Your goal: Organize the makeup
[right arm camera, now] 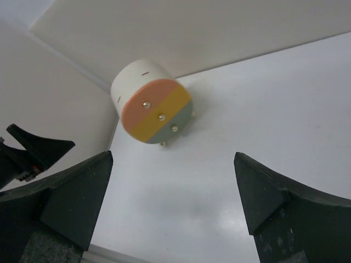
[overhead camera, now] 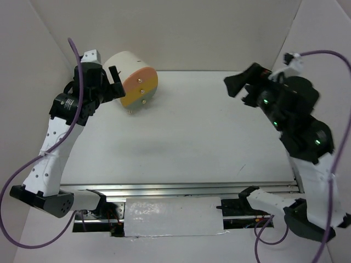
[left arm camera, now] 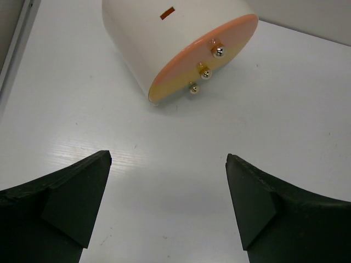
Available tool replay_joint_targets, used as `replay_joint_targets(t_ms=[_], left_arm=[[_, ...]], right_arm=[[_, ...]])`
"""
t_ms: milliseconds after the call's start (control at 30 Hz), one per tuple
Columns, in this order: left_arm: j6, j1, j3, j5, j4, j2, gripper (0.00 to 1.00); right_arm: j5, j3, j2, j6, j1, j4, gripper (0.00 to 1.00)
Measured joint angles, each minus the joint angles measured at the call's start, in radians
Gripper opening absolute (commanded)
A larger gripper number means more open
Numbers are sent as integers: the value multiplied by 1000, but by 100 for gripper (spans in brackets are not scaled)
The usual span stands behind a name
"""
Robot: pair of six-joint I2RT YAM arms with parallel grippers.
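Wrap-up stage, seemingly: no makeup showing on table (overhead camera: 192,126), presumably stowed inside cylindrical box (overhead camera: 134,82) at far left corner. Left gripper (left arm camera: 167,164), right gripper (right arm camera: 173,161): fingers spread wide, holding nothing. Next up: backing off, or checking knobs (left arm camera: 205,72) flush.

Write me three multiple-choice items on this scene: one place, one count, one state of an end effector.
1. Where is the cylindrical box? A) far left, before the left end effector B) table centre C) near right corner
2. How many gold knobs on its front? A) one B) three C) five
3. The right end effector is: A) open, empty B) shut on the box C) shut on a brush
Answers: 1A, top view shows it far left; 2B, three knobs show; 3A, jaws apart, nothing between.
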Motion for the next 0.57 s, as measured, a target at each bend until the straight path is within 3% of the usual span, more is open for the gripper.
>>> replay_joint_targets(t_ms=[233,433,567], left_arm=[[-5,-1,-110,-31,2,-154,100],[-39,-1,-300,-72,-19,-399,99],[-56,0,-316,-91,-39,-444,99]], right_arm=[[151,190,-234,-86,0,-340,100],[174,169,-312,-93,0,-485,100],[182,100,-312,-99,0,-502,100]])
